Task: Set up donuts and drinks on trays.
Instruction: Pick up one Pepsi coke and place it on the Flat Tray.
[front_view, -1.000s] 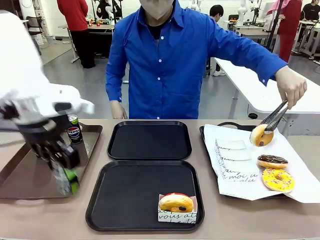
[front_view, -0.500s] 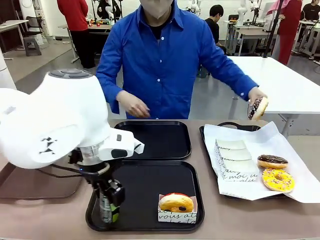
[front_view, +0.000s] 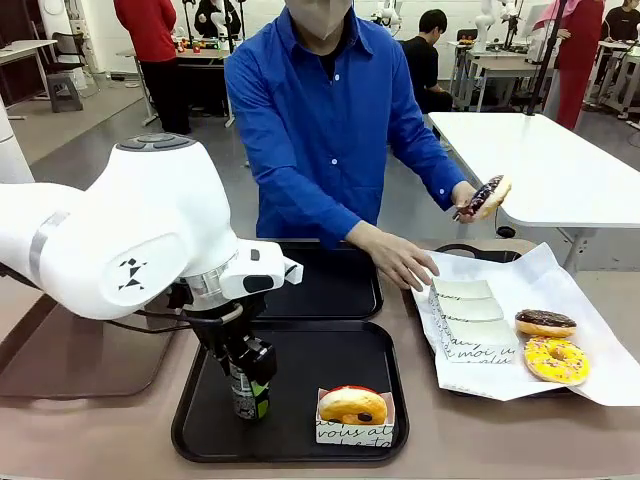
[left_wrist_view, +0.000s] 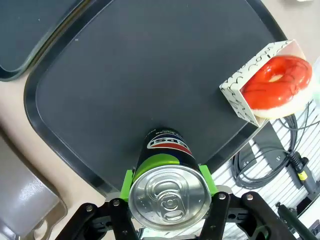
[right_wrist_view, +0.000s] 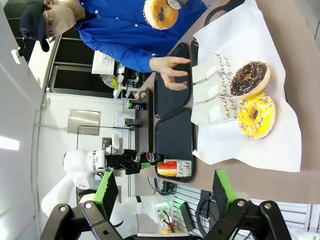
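Observation:
A black Pepsi can stands upright on the left part of the near black tray. My left gripper comes down over it. In the left wrist view its green pads sit against both sides of the can, with no gap showing. A glazed donut in a white scripted sleeve rests at this tray's front right. The far black tray is bare. The person holds a chocolate donut in tongs above the table's right. My right gripper is open and holds nothing.
A paper-lined tray at the right carries a chocolate donut, a yellow sprinkled donut and a stack of white sleeves. The person's other hand reaches towards those sleeves. A glossy brown tray lies at the left.
My left arm carried the can from the brown tray onto the near black tray. The person lifted a donut with tongs and swung the free hand across to the sleeves.

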